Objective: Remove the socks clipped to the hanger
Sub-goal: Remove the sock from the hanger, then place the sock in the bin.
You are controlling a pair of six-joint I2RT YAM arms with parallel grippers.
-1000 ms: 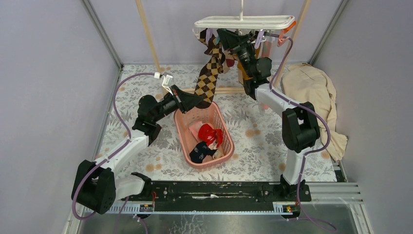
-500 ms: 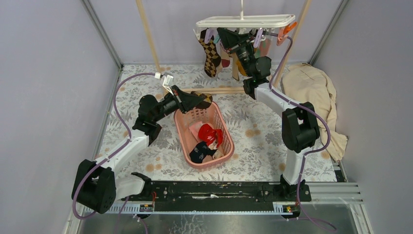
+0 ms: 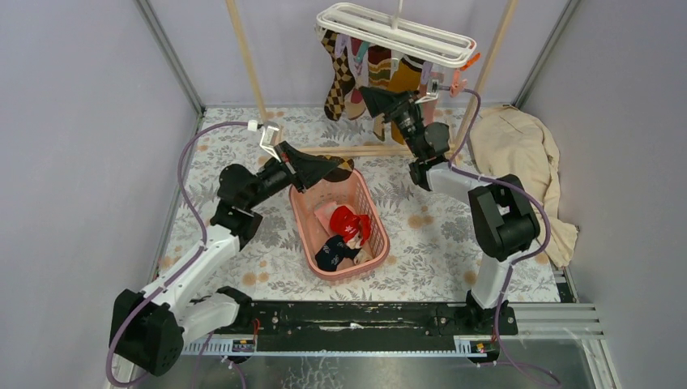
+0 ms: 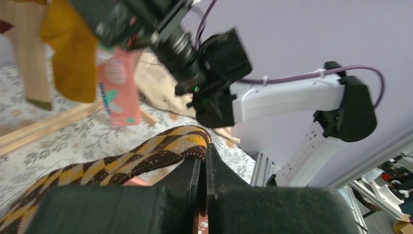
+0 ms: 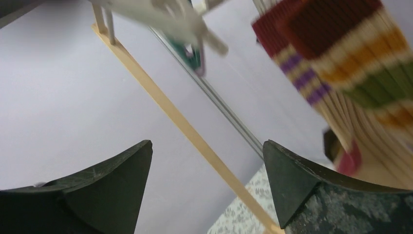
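The white hanger [image 3: 397,32] hangs tilted at the top, with several socks clipped under it, among them a brown-tan argyle sock [image 3: 334,77] and a mustard one [image 3: 403,79]. My left gripper [image 3: 336,168] is shut on a loose argyle sock [image 4: 146,156] at the pink basket's far rim; the sock's end is pinched between the fingertips [image 4: 204,151]. My right gripper [image 3: 369,96] is open just below the hanger, with nothing between its fingers [image 5: 207,151]. A striped sock [image 5: 350,58] hangs to its right.
The pink basket [image 3: 304,219] holds a red sock [image 3: 350,221] and a navy sock [image 3: 332,251]. A beige cloth [image 3: 518,154] lies at the right. Wooden rack posts [image 3: 247,57] stand behind, with a base rail along the floral mat.
The argyle sock came off the hanger and now hangs from my left gripper at the basket. The hanger swung and tilted. My right gripper opened and dropped away from the clips.
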